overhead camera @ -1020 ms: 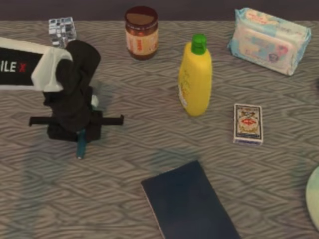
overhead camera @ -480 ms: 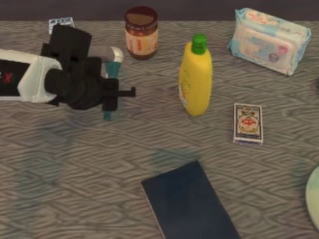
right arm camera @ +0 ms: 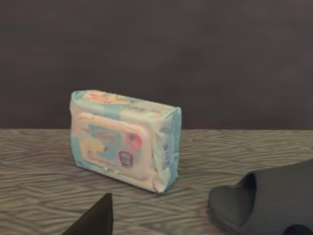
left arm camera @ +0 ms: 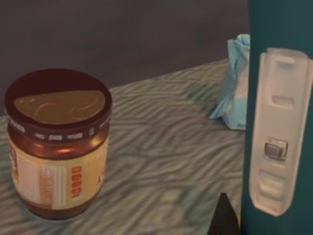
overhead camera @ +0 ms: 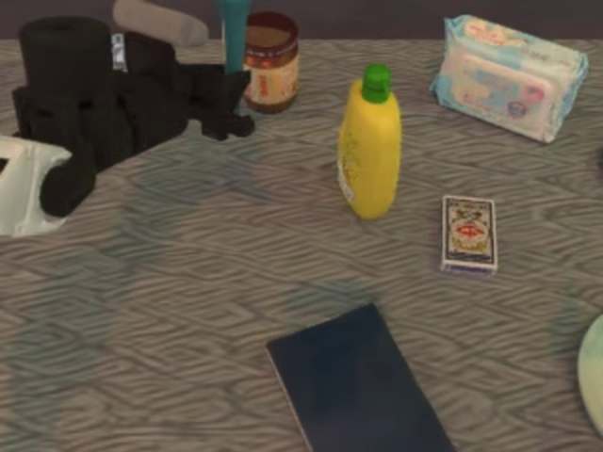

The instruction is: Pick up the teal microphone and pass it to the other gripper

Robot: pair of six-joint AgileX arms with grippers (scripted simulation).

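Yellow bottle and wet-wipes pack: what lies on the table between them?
Nothing. In the top view the stretch of table between the yellow bottle and the wet-wipes pack is bare; the card box lies nearer the camera, outside that line.

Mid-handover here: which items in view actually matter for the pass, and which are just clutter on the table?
In the job: the teal microphone, held by the left gripper at the top view's upper left; the right gripper, receiver.

Lying about: jar, yellow bottle, wipes pack, card box, dark book, grey slipper.

Jar [overhead camera: 268, 61], bottle [overhead camera: 369, 151], wipes [overhead camera: 509, 77] on table [overhead camera: 188, 311]
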